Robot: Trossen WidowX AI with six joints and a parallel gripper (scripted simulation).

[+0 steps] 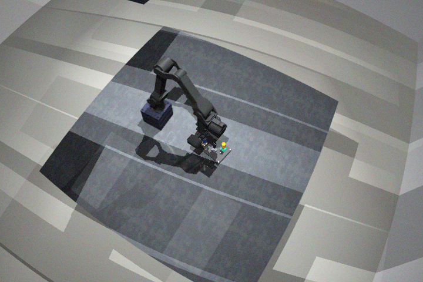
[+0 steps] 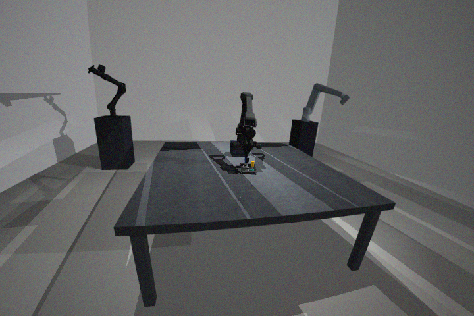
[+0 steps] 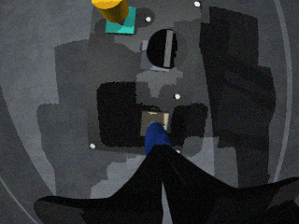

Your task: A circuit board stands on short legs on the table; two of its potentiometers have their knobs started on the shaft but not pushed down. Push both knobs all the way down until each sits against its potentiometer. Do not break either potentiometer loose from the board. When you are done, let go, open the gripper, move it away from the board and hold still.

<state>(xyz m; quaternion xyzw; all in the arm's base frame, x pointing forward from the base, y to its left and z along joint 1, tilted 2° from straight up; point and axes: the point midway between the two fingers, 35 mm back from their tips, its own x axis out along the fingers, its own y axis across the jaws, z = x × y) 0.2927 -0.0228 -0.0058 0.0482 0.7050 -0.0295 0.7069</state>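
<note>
The circuit board (image 1: 218, 158) (image 3: 187, 86) stands on the table under the arm. A blue knob (image 1: 204, 141) (image 3: 156, 134) is over a beige potentiometer (image 3: 149, 125) near the board's edge closest to the arm. My gripper (image 2: 247, 157) (image 3: 160, 151) is shut, with its fingertips at the top of the blue knob; whether they touch it I cannot tell. A yellow knob (image 1: 223, 144) (image 2: 252, 163) (image 3: 119, 13) stands upright and high over a teal potentiometer (image 1: 222, 149) (image 2: 252, 169) (image 3: 130, 28). The fingers partly hide the blue knob, and its gap to the potentiometer is unclear.
A round black part with a pale bar (image 3: 167, 49) sits on the board between the two potentiometers. Small white dots mark the board's corners. The arm's dark blue base block (image 1: 157, 116) stands behind the board. Two other arms on pedestals (image 2: 114, 143) (image 2: 303, 137) stand beyond the table.
</note>
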